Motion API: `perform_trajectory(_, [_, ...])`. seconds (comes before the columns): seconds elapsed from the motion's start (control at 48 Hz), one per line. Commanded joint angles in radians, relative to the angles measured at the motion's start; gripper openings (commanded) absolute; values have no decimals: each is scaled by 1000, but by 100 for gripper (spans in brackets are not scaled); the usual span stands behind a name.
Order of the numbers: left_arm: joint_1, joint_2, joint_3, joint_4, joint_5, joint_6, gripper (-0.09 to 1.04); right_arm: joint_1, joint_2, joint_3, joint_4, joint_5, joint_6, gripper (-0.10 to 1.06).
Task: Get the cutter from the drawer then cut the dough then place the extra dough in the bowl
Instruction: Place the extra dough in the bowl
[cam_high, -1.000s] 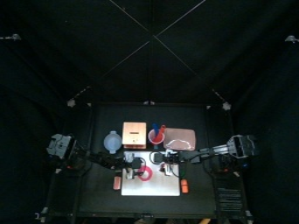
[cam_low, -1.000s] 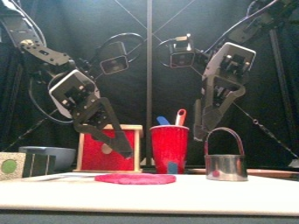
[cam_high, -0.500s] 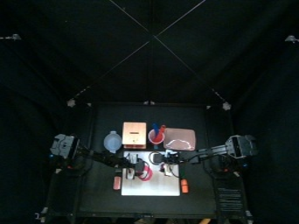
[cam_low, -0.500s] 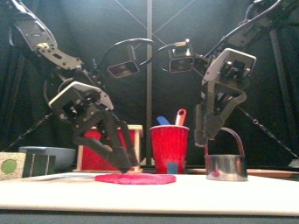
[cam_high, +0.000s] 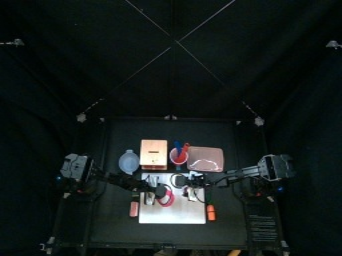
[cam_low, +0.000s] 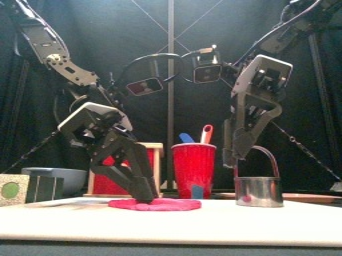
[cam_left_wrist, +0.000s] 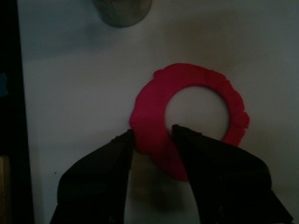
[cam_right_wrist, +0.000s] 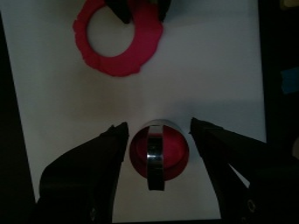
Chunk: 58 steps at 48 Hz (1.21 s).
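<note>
Dough ring (cam_left_wrist: 149, 103): lying flat on the white board (cam_left_wrist: 70, 79)
Left hand (cam_left_wrist: 152, 133): reaching down spread, jaws straddling the ring's band; gripping nothing
Cutter (cam_low: 258, 192): standing at 3 o'clock from the ring
Right hand (cam_right_wrist: 158, 129): hovering spread over the cutter; holding nothing

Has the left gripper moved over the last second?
Yes. In the front view the left gripper has come lower against the red-faced box, down to the dough ring, with its jaws open across the ring's edge.

Black jointed arms, looped cables; left hand (cam_left_wrist: 152, 133), right hand (cam_right_wrist: 158, 128) grey-black under pale cross-plates
</note>
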Motion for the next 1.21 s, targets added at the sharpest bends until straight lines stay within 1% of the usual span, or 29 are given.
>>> perform_trajectory(0.021, [0, 0, -15, 5, 18, 3, 71, -3, -20, -15, 2, -6, 2, 92])
perform_trajectory(0.292, [-5, 5, -12, 6, 28, 3, 57, -5, -20, -14, 2, -6, 2, 92])
perform_trajectory(0.479, [-8, -8, -12, 9, 21, 3, 57, -5, -20, -12, 6, -6, 2, 92])
perform_trajectory(0.604, [-9, -51, -11, 11, 18, 3, 57, -5, -18, -9, 11, -6, 2, 92])
perform_trajectory(0.708, [-9, -126, 0, 9, 18, 3, 57, -5, -20, -6, 17, -5, 2, 92])
perform_trajectory(0.854, [-8, -247, 41, 9, 2, 2, 57, -5, -20, -6, 23, -2, 2, 92])
perform_trajectory(1.062, [-2, -456, 163, 8, -98, 3, 57, -5, -20, -5, 25, -2, 2, 92])
perform_trajectory(1.208, [25, -647, 272, 6, -179, 3, 57, -5, -20, -5, 23, -2, 0, 92])
